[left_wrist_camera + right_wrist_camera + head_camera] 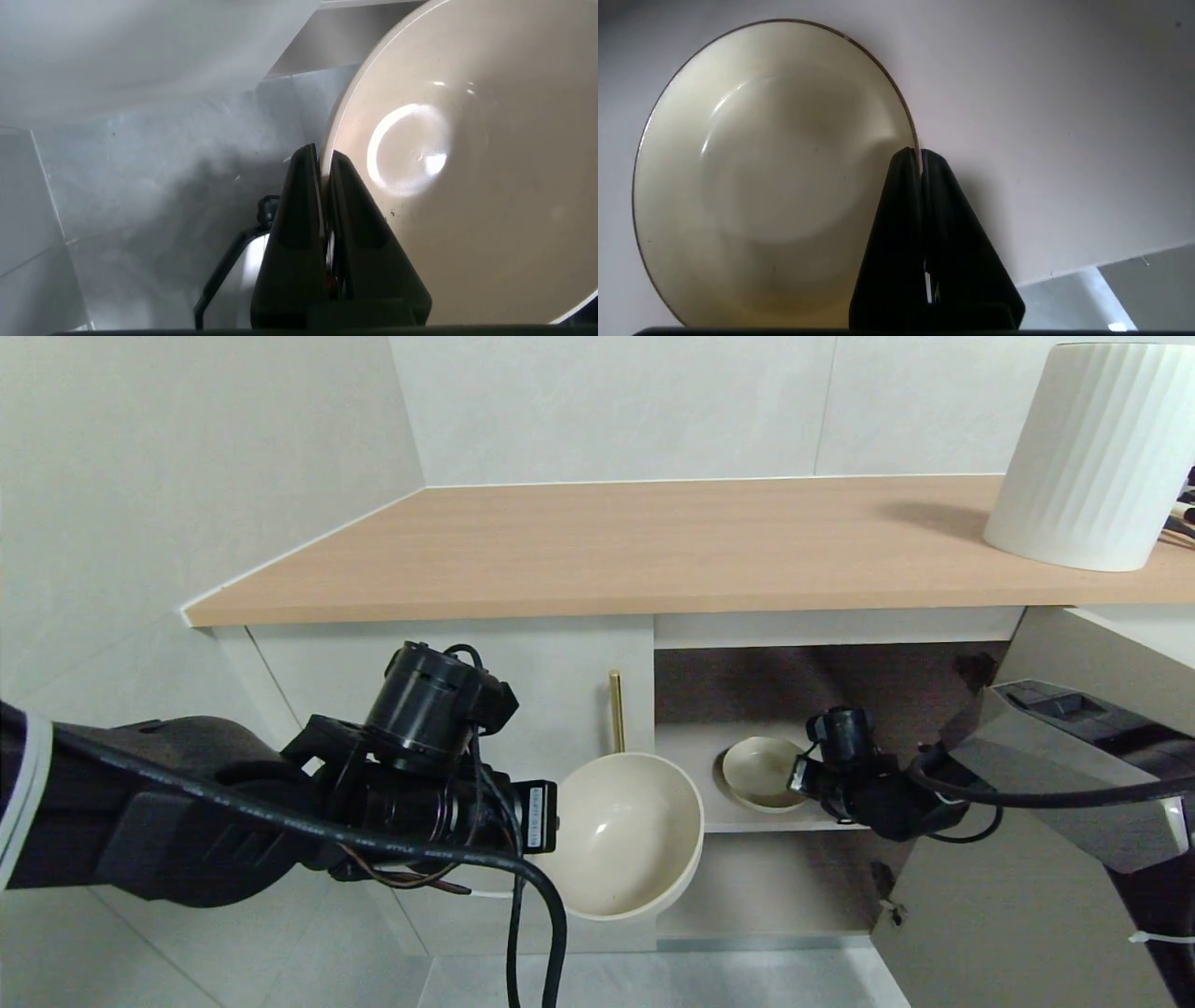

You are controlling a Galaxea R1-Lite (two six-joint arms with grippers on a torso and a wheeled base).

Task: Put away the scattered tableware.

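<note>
Left gripper (325, 157) clamped on rim of large bowl (467, 187), right gripper (922, 157) clamped on rim of small bowl (766, 177)

Soft light puts a glare ring in the large bowl (495, 215); the cabinet (794, 686) is dim.

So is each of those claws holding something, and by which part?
Yes. The left gripper pinches the large cream bowl by its rim; the right gripper pinches the smaller bowl by its rim.

Left arm (168, 821) matte black, round wrist housing (425, 705), thick black cables (537, 896), white label (534, 817) behind left hand (326, 201). Right arm (1074, 765) grey-shelled, black wrist (845, 742), black cable.
</note>
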